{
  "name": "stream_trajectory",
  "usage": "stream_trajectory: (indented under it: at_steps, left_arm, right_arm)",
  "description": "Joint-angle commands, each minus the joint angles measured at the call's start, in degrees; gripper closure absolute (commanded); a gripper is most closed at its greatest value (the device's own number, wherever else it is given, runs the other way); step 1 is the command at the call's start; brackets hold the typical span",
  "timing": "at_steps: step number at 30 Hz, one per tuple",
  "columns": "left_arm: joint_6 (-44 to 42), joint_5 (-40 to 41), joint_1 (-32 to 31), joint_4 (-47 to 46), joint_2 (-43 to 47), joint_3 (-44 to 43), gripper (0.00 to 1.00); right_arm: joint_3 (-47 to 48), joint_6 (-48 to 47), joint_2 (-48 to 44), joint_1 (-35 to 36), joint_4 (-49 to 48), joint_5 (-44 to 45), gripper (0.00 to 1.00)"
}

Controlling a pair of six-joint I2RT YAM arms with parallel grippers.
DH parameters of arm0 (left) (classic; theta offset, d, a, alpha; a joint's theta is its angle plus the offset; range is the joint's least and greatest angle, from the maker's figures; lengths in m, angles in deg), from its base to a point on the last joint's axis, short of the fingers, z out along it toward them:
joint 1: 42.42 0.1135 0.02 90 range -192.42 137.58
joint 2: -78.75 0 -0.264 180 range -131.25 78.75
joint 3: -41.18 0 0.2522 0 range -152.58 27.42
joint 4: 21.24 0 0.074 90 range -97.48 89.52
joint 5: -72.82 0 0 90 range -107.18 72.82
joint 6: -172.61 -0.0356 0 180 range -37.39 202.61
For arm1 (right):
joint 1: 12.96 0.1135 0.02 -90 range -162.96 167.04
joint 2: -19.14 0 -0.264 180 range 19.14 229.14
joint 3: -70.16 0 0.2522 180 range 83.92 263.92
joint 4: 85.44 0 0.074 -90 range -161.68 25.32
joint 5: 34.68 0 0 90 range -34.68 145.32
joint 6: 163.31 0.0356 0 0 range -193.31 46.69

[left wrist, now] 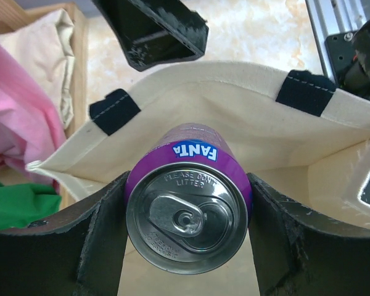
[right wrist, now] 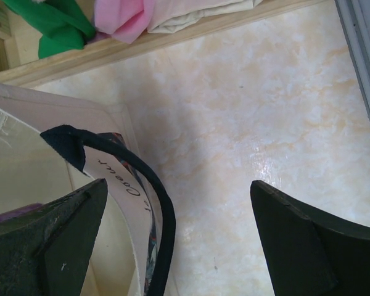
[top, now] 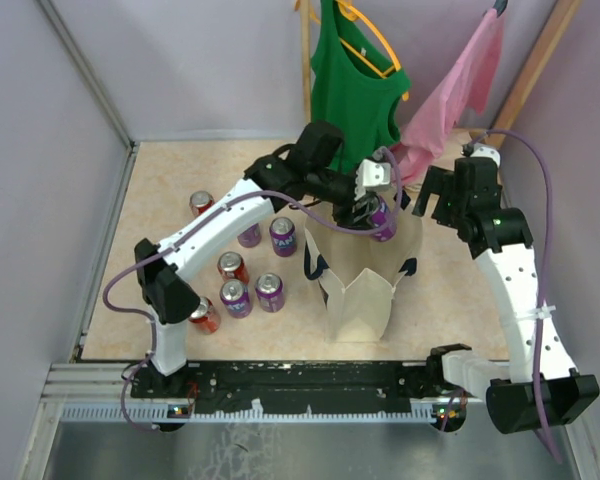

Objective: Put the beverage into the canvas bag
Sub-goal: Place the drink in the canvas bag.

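My left gripper (top: 378, 207) is shut on a purple Fanta can (top: 383, 218) and holds it tilted over the far end of the open mouth of the cream canvas bag (top: 360, 295). In the left wrist view the can (left wrist: 188, 203) sits between both fingers (left wrist: 86, 240), with the bag's inside (left wrist: 234, 117) and navy handle tabs (left wrist: 114, 111) below it. My right gripper (top: 427, 200) is open at the bag's right rim. In the right wrist view its gripper (right wrist: 179, 240) straddles the navy strap (right wrist: 157, 203) and rim, with one finger (right wrist: 43, 240) over the inside of the bag.
Several red and purple cans (top: 236, 297) stand on the table left of the bag. A green tank top (top: 355, 85) and a pink garment (top: 460, 75) hang on a wooden rack (top: 305, 60) behind the bag. Grey walls close the sides.
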Motion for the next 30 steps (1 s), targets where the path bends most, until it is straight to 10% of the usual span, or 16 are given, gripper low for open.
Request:
stream_trajectory:
  at_steps: [1,30]
  left_arm:
    - [-3.18,0.84,-0.99,-2.95,0.05,-0.1,1.0]
    - [-6.21,14.7,-3.36,-5.93,-8.09,6.48,1.0]
  right_arm:
    - [-0.53,-1.12,-1.27,-0.63,-0.96,-0.88,0.01]
    - [-2.34,-1.9,-0.52,-1.98,-1.45,-3.73,0.01]
